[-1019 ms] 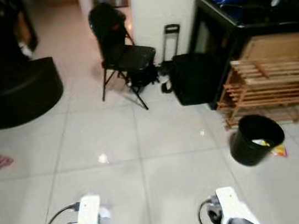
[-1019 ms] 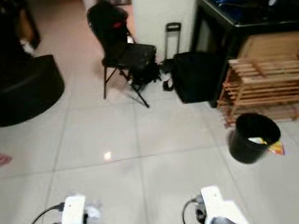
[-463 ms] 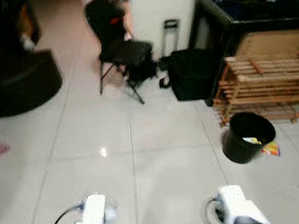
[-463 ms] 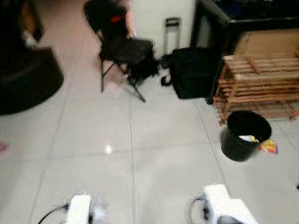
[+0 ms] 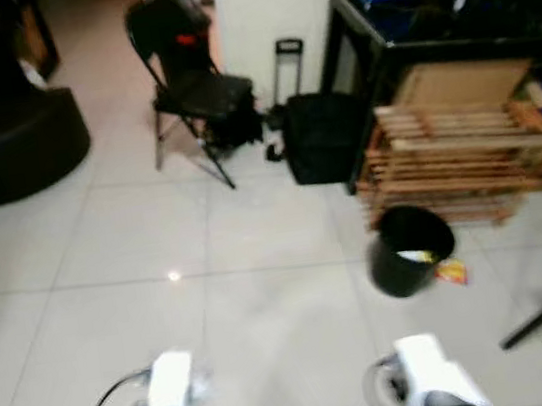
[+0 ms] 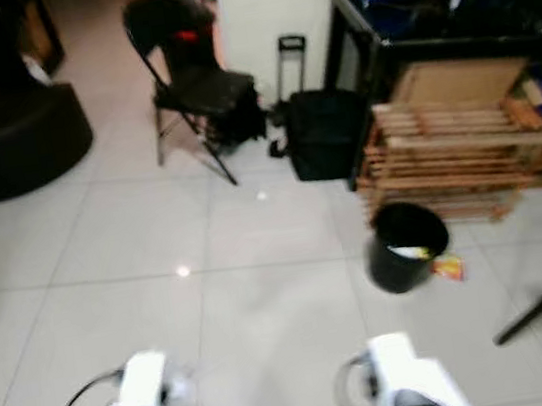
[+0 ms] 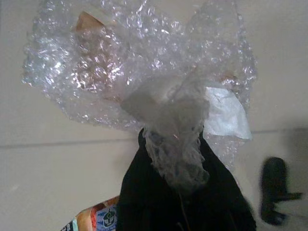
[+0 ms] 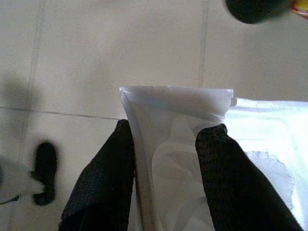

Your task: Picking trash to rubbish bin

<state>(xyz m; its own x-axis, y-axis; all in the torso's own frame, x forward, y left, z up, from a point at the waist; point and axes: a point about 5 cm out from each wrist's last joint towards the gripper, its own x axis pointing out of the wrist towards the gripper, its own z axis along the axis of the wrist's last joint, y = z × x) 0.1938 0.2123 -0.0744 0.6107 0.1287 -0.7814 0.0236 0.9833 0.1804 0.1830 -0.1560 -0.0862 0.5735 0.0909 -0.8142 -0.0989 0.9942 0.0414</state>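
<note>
While I walk it forward, the rubbish bin (image 5: 410, 249) stands ahead and to my right on the floor, nearer the right tool (image 8: 166, 168), which is clamped on a white plastic wrapper (image 8: 180, 144); the left tool (image 7: 180, 192) pinches crumpled bubble wrap (image 7: 139, 67).

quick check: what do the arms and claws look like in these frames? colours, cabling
Both arms end in a white block-shaped wrist housing over a silvery forearm: left arm, right arm. A black cable loops out beside each wrist. The left claw and right claw each have long black fingers with a matte, finely textured surface. No markings are legible.
</note>
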